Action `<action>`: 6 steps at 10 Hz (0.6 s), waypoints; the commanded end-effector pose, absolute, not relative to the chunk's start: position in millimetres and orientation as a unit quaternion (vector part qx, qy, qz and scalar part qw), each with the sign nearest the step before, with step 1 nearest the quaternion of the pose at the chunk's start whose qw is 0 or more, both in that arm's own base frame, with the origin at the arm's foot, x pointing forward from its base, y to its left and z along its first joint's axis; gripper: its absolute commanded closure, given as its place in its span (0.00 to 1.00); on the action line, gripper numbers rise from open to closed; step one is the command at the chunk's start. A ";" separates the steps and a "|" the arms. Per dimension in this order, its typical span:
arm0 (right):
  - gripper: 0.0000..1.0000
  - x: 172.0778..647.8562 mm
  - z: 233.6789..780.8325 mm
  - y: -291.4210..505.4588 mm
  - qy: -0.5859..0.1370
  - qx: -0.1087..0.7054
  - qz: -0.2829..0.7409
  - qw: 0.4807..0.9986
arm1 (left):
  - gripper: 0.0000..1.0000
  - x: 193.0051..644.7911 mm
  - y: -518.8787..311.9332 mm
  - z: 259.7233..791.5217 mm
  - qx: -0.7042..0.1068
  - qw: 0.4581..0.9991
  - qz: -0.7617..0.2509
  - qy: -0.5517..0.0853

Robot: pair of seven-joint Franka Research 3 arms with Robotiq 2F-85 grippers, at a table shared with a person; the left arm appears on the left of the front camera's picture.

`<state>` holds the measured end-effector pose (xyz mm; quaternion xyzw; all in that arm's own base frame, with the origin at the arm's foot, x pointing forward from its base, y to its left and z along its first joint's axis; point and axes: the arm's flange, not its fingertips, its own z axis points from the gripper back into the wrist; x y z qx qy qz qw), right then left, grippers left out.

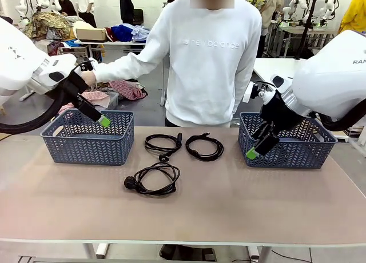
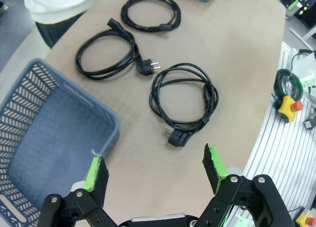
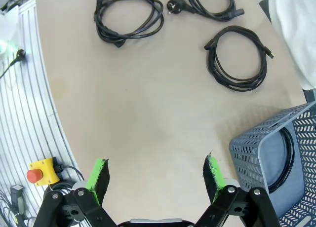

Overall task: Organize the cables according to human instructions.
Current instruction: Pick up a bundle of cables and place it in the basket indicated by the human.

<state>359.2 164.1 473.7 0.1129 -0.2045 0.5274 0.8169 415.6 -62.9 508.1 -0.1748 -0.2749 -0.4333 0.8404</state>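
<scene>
Three coiled black cables lie on the table: one near the front (image 1: pixel 151 180) (image 2: pixel 183 101) (image 3: pixel 129 17), one behind it at middle left (image 1: pixel 163 144) (image 2: pixel 106 52) (image 3: pixel 212 2), one at middle right (image 1: pixel 204 146) (image 2: pixel 150 12) (image 3: pixel 238 56). A fourth cable (image 3: pixel 285 160) rests inside the right basket (image 1: pixel 289 151) (image 3: pixel 269 138). My left gripper (image 1: pixel 104 121) (image 2: pixel 155 170) hangs open over the near rim of the left basket (image 1: pixel 86 140) (image 2: pixel 59 153), holding nothing. In front of the right basket's left end, my right gripper (image 1: pixel 253 152) (image 3: pixel 155 175) is open and empty.
A person in a white sweatshirt (image 1: pixel 211 57) stands at the far side, one hand (image 1: pixel 88 77) stretched out beside my left arm above the left basket. Emergency-stop boxes (image 2: pixel 289 103) (image 3: pixel 39 171) sit on the rails off the table's edge.
</scene>
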 end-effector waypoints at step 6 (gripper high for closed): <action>0.00 360.8 475.2 165.0 -0.203 0.114 0.526 0.818 | 0.00 415.6 -61.3 507.7 -0.184 0.832 -0.440 -0.282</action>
